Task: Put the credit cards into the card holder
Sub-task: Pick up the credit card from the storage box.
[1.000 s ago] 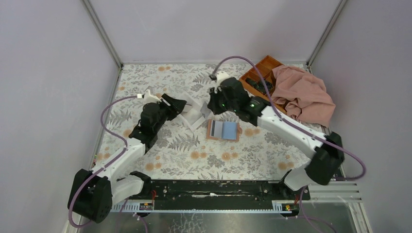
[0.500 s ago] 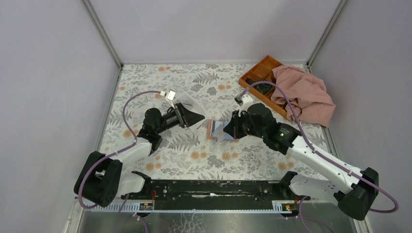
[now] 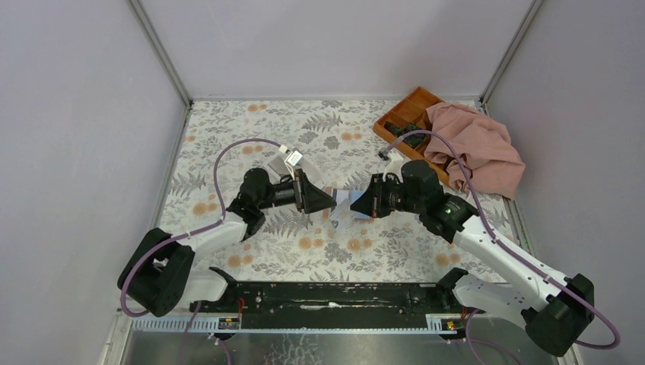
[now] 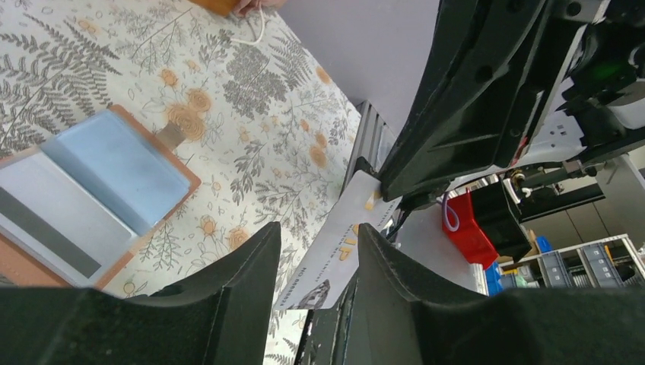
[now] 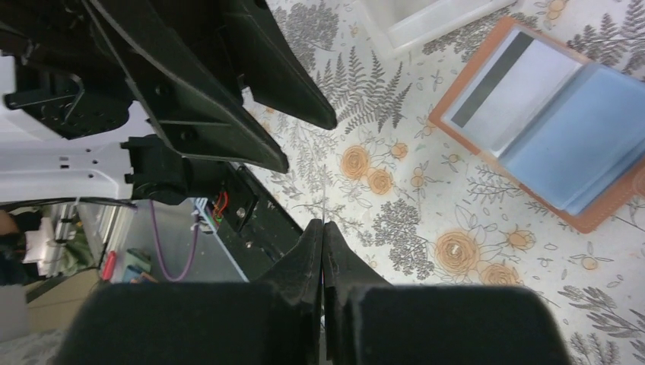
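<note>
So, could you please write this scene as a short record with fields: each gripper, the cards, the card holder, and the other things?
left gripper: jaws apart, one on either side of the white card's free end
right gripper: shut on the white card
white card: in the air, between the two grippers
card holder: open flat on the table
cards on the holder: grey card with a dark stripe; light blue card
other things: white box, orange tray, pink cloth
</note>
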Controlling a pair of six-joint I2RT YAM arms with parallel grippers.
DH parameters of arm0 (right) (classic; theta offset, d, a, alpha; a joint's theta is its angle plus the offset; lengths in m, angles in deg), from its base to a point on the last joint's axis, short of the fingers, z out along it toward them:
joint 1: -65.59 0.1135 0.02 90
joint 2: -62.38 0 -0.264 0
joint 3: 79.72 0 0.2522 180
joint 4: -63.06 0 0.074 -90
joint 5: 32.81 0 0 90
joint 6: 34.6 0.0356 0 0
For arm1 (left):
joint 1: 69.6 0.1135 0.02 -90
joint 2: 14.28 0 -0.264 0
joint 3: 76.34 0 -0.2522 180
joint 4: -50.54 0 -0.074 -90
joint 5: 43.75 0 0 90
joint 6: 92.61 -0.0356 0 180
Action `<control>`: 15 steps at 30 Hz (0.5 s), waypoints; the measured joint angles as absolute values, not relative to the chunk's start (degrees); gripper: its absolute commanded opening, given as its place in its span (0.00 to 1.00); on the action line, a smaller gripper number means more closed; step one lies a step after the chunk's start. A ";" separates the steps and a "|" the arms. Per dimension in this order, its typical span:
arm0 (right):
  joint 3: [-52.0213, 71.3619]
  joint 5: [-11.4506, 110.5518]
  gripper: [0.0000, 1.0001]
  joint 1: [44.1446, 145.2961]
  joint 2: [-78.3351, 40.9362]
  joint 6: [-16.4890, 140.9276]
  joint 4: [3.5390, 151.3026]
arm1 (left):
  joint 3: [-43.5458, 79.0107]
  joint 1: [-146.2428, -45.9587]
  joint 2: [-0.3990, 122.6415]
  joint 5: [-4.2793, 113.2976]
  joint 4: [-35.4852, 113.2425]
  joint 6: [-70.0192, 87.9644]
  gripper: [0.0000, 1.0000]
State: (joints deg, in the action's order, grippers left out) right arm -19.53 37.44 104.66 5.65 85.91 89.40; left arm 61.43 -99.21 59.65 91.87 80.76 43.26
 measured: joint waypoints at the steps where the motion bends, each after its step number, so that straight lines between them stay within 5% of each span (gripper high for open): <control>1: -19.79 36.18 0.00 104.07 5.65 86.21 89.03 | 61.32 -99.29 59.65 91.87 80.08 42.63 0.48; 15: -20.95 25.82 0.00 100.27 2.79 87.70 85.64 | 60.08 -101.52 60.45 92.57 74.14 37.69 0.40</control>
State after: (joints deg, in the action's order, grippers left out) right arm -20.95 25.82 100.27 2.79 87.70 85.64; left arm 60.08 -101.52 60.45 92.57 74.14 37.69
